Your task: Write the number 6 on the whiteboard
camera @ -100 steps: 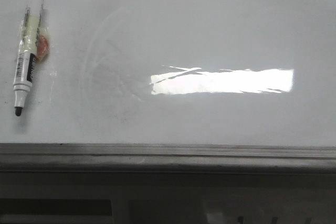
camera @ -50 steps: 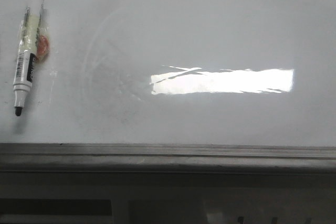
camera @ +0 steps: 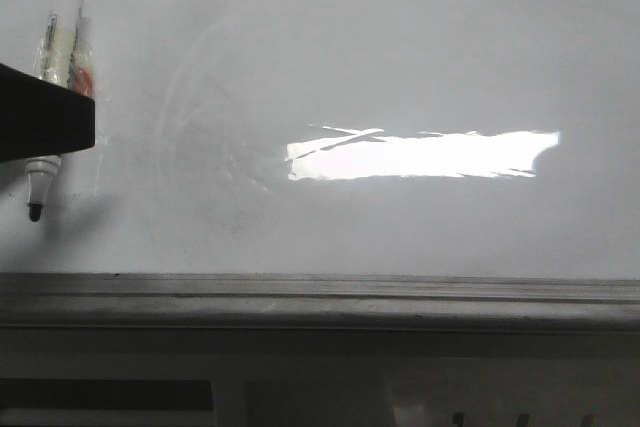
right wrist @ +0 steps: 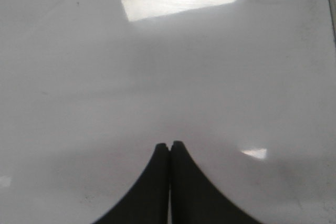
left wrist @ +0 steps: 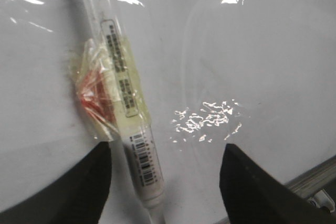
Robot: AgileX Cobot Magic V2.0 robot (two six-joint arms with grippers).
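Note:
The whiteboard (camera: 400,47) is glossy white-grey with faint erased curved smudges (camera: 195,117). No black number 6 shows on it. A white marker (camera: 62,37) with a black tip lies uncapped on the board at far left. My left gripper (camera: 40,112) reaches in from the left over the marker's middle. In the left wrist view the gripper (left wrist: 167,150) is open, its two fingers on either side of the marker (left wrist: 126,103) and apart from it. My right gripper (right wrist: 169,144) is shut and empty above bare board (right wrist: 157,51); it is out of the front view.
A grey metal frame strip (camera: 320,292) runs along the board's near edge and shows in the left wrist view (left wrist: 315,177). Clear tape with a red patch (left wrist: 94,98) is wrapped on the marker's barrel. A bright lamp reflection (camera: 420,155) lies mid-board.
My left gripper has come into the front view from the left and now covers the marker's middle. The marker has not moved.

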